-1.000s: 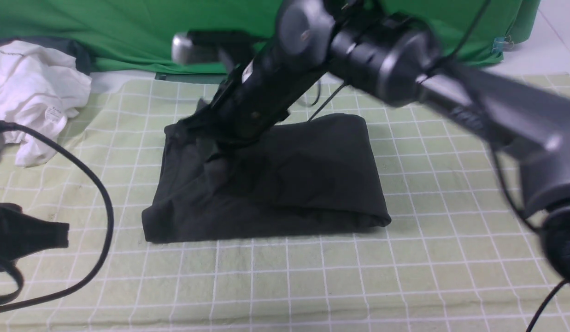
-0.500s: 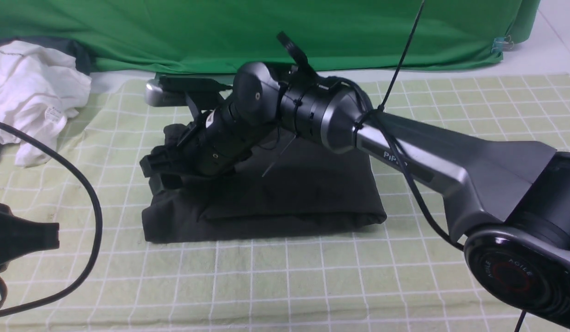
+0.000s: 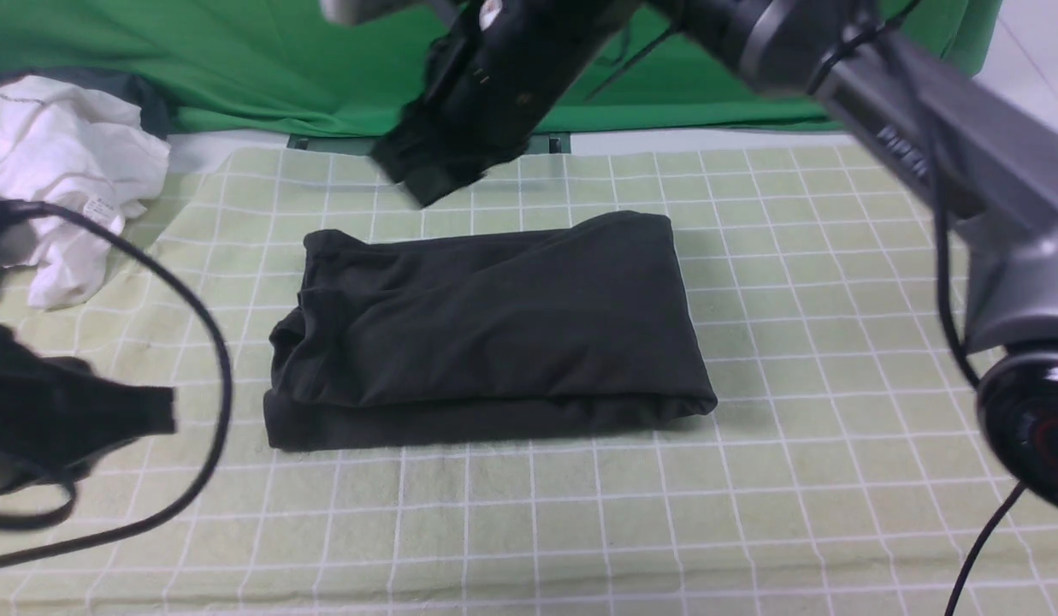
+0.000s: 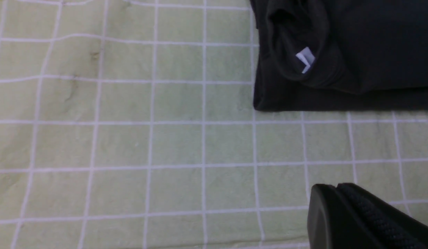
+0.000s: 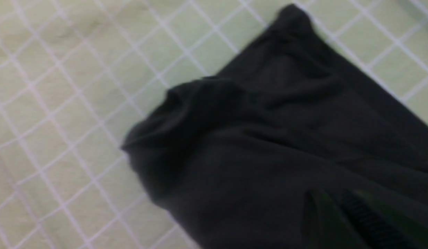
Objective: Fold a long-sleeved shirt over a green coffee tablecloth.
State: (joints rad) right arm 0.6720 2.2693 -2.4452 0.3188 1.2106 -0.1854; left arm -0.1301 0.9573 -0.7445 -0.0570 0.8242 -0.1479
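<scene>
Both arms are off the shirt (image 3: 486, 329) now: the right gripper (image 3: 447, 167), pressing its left end half a second ago, has lifted toward 12 o'clock, jaws unclear, the left gripper (image 4: 338, 214) stays shut, but the fold on the tablecloth (image 3: 580, 513) isn't finished yet.

The right pincer (image 3: 426, 175) is motion-blurred, its jaws perhaps closed.

My right arm (image 3: 922, 154) is a grey metal link with faint lettering, too blurred to read, ending behind my black claw (image 3: 426, 175). Thin black cables (image 3: 212, 359) loop near my left claw (image 3: 144, 411), matte black too.
</scene>
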